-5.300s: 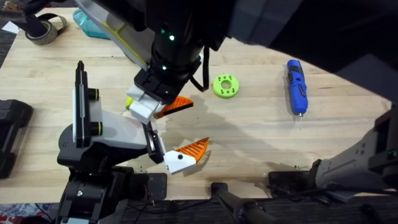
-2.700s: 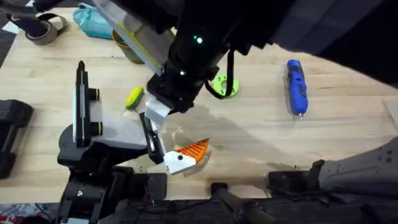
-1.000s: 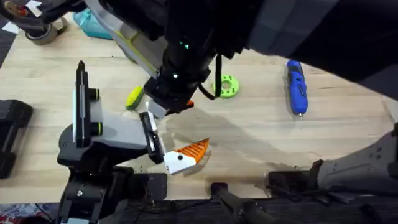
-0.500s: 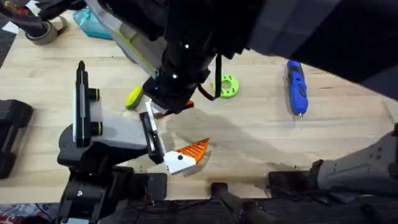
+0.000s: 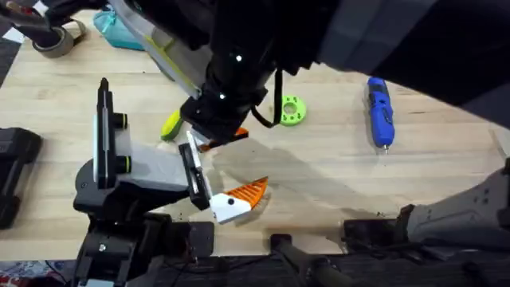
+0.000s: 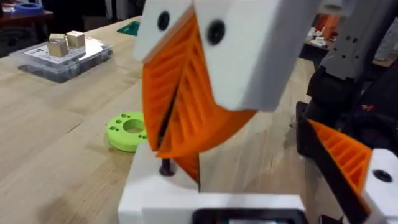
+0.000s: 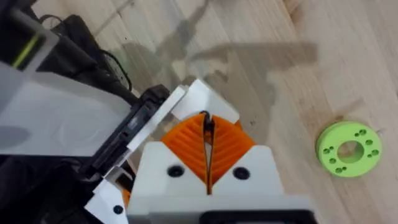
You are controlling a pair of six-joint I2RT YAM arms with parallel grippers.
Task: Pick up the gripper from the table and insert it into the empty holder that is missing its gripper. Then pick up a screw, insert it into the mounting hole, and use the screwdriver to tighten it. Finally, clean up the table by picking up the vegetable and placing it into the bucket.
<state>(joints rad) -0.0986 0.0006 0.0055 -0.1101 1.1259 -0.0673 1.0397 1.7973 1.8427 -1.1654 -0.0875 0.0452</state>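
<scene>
The right arm's fingers (image 7: pixel 207 163), clamped on a small dark screw, have lowered it to the holder (image 5: pixel 191 171) left of centre; insertion seems underway; left fingers' state unclear.

No readable text, labels or numbers.

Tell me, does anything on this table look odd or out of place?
Yes. The black bracket carries just one ribbed finger; its other side looks bare, the missing finger held at it by the right end effector. A toy vegetable lies loose nearby.
</scene>
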